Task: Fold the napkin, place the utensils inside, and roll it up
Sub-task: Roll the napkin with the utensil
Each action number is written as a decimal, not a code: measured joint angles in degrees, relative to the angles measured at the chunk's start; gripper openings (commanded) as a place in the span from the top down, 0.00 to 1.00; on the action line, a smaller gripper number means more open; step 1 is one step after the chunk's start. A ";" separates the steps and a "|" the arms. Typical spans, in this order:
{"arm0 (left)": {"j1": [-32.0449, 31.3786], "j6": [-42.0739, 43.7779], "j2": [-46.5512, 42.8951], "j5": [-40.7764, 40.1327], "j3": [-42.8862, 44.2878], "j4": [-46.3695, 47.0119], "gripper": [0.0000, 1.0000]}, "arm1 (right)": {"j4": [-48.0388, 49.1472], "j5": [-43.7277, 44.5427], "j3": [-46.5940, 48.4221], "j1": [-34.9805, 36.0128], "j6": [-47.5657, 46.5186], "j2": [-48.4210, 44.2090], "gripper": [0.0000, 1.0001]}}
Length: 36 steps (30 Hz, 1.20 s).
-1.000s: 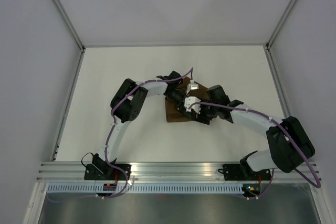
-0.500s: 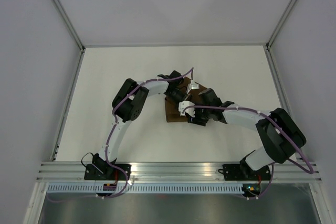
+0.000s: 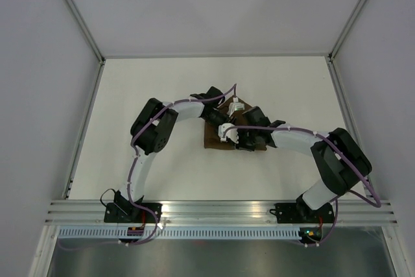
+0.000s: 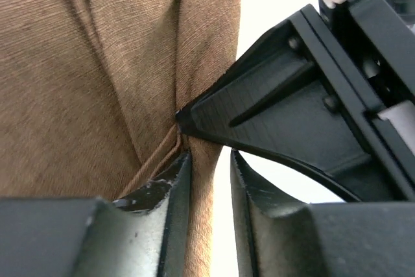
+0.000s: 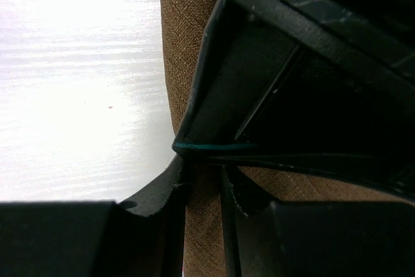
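Napkin [image 3: 210,142] mostly under left fingers [image 4: 165,218] and right fingers [image 5: 159,199]

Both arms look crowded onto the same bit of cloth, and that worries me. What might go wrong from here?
1. The left claw and right claw are working the same edge of the napkin, with their fingers almost touching. They may collide or tug against each other.
2. In the left wrist view, light shows between the fold and one finger. That fold may slip out and loosen.
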 measured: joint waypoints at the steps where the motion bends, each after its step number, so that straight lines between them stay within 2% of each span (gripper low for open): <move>1: 0.04 -0.55 -1.03 -1.07 -0.96 0.98 0.62 | -0.92 -0.61 0.74 -0.39 -0.11 0.55 0.81; 10: 4.57 -9.14 -14.27 -11.91 -11.80 17.42 0.61 | -16.61 -11.58 13.29 -6.23 -3.91 10.12 0.82; 16: 7.56 -15.30 -26.77 -23.52 -23.87 30.23 0.62 | -31.08 -18.71 24.26 -9.88 -9.14 19.17 0.82; 22: 6.01 -17.90 -41.59 -34.51 -38.10 42.45 0.62 | -44.00 -23.52 34.75 -12.15 -12.15 28.33 0.82; 25: 2.32 -17.27 -47.65 -41.86 -43.85 46.73 0.61 | -49.22 -24.68 39.21 -12.63 -12.55 32.13 0.82; 29: -7.56 -11.61 -52.33 -53.20 -50.16 51.08 0.59 | -55.80 -26.36 44.65 -13.22 -12.68 36.92 0.82; 34: -19.78 -1.46 -49.92 -64.87 -51.78 53.40 0.57 | -61.86 -27.52 48.83 -13.35 -11.69 41.18 0.82; 36: -22.53 2.01 -47.71 -68.02 -51.76 54.14 0.56 | -63.60 -27.65 50.05 -13.33 -11.13 42.42 0.82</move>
